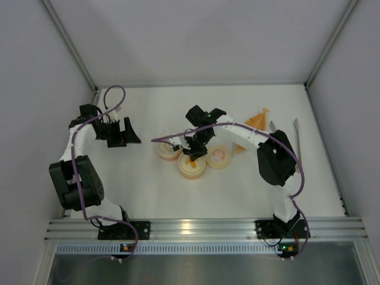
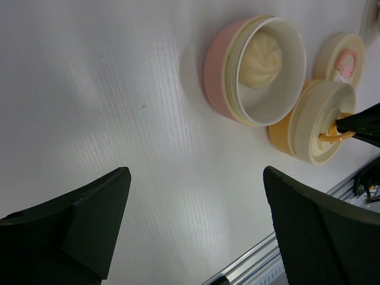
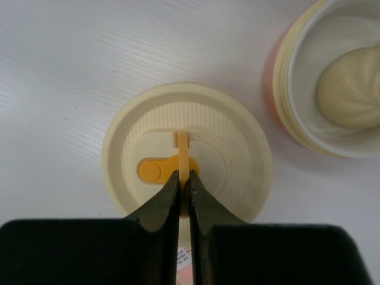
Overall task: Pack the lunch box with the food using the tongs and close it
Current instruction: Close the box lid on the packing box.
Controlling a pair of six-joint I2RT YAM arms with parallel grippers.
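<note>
Right end effector (image 3: pixel 184 183) clenched on yellow lid handle (image 3: pixel 182 145); advise keeping lid (image 3: pixel 237 154) level, centred; left end effector (image 2: pixel 196 196) released

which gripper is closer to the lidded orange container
Right. The right gripper is shut on the lid handle of the orange container. The left gripper hangs open over the table to its left, beyond the pink container.

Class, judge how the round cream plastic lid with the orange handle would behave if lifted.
The cream lid is probably stiff and light: thin ribbed plastic. It may tilt, since the right gripper pinches only its slim orange handle.
</note>
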